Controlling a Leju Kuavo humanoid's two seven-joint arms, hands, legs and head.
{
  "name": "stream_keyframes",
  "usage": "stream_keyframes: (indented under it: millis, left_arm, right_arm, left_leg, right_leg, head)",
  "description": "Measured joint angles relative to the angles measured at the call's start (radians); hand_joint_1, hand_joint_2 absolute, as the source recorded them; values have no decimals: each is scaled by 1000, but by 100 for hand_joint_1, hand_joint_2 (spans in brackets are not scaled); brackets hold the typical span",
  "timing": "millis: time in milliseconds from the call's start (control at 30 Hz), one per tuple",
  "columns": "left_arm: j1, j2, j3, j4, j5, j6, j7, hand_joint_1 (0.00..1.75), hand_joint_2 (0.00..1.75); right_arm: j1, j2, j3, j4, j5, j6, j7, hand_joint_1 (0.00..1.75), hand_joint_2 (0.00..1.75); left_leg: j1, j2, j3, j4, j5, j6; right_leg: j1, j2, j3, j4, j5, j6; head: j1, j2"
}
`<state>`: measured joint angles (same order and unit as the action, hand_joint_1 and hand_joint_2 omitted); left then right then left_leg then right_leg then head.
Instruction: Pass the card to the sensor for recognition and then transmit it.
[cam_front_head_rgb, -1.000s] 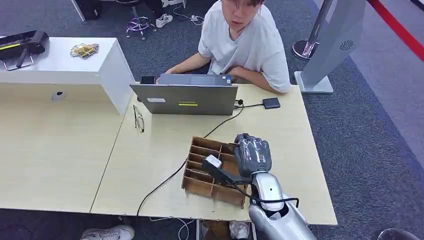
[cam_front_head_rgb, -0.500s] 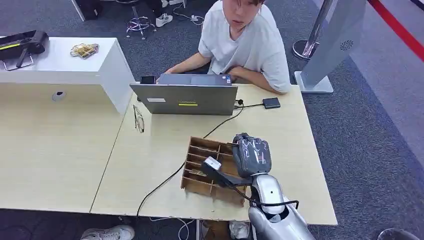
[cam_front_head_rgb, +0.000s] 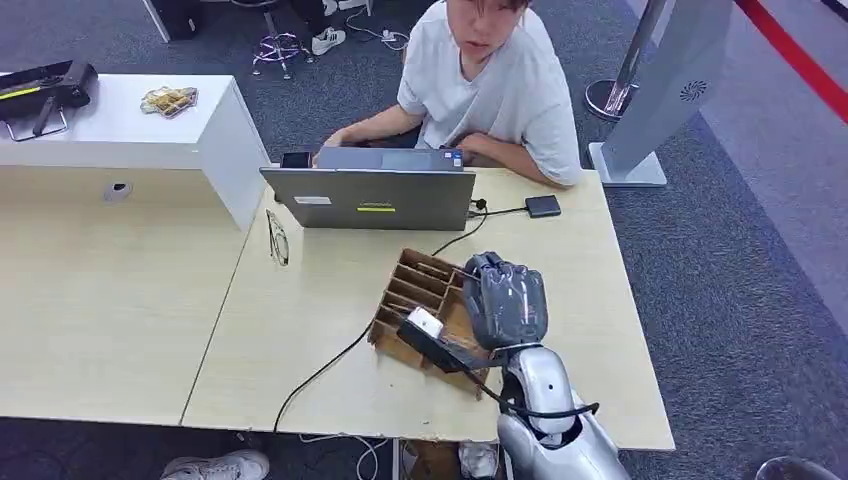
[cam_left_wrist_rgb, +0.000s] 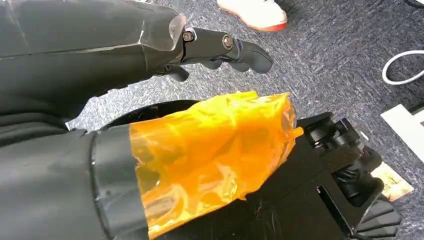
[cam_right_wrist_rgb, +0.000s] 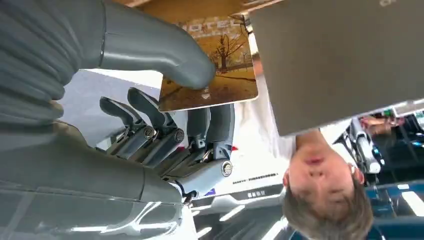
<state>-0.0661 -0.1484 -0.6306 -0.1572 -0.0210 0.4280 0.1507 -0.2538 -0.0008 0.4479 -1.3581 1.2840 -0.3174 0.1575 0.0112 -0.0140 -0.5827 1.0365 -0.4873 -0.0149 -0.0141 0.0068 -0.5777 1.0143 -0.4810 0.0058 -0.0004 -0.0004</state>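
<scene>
1. On the light wood table (cam_front_head_rgb: 300, 330), near its front edge, we see a brown slotted card rack (cam_front_head_rgb: 420, 295), tilted, with the right hand (cam_front_head_rgb: 505, 305) over its right part.
2. Right hand grips the card (cam_right_wrist_rgb: 215, 75): in the right wrist view the thick thumb (cam_right_wrist_rgb: 165, 55) presses its printed face, dark fingers (cam_right_wrist_rgb: 210, 125) behind it. The card shows a tree picture and a "HOTEL" title.
3. In the head view the card is hidden by the hand; we can't place it against the rack slots.
4. A small white-topped device (cam_front_head_rgb: 425, 322) on a dark bar sits just beside the right wrist, over the rack's front.
5. Left hand (cam_left_wrist_rgb: 220, 50) hangs above grey carpet, dark fingers curled in, nothing in them.
6. A grey laptop (cam_front_head_rgb: 370, 195) stands behind the rack; a black cable (cam_front_head_rgb: 330, 365) runs from it past the rack and off the table's front.
7. A person in a white shirt (cam_front_head_rgb: 500, 90) sits at the far side behind the laptop.
8. A small dark box (cam_front_head_rgb: 542, 206) lies near the laptop's right, cabled to it.
</scene>
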Motion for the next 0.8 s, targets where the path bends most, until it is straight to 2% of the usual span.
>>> stream_keyframes:
  millis: [267, 333, 467, 800]
  left_arm:
    - [0, 0, 1, 0, 3, 0, -1, 0, 0]
    - [0, 0, 2, 0, 3, 0, -1, 0, 0]
    - [0, 0, 4, 0, 3, 2, -1, 0, 0]
    - [0, 0, 8, 0, 13, 3, -6, 0, 0]
  right_arm:
    - [2, 0, 0, -13, 0, 1, 0, 169, 175]
    - [2, 0, 0, -13, 0, 1, 0, 175, 175]
    - [3, 0, 0, -18, 0, 0, -4, 175, 175]
    - [8, 0, 5, -78, -4, -18, -21, 175, 175]
  left_leg:
    - [0, 0, 0, 0, 0, 0]
    - [0, 0, 0, 0, 0, 0]
    - [0, 0, 0, 0, 0, 0]
    - [0, 0, 0, 0, 0, 0]
  right_leg:
    - [0, 0, 0, 0, 0, 0]
    - [0, 0, 0, 0, 0, 0]
    - [0, 0, 0, 0, 0, 0]
    - [0, 0, 0, 0, 0, 0]
  head:
    - [0, 0]
    - [0, 0]
    - [0, 0]
    - [0, 0]
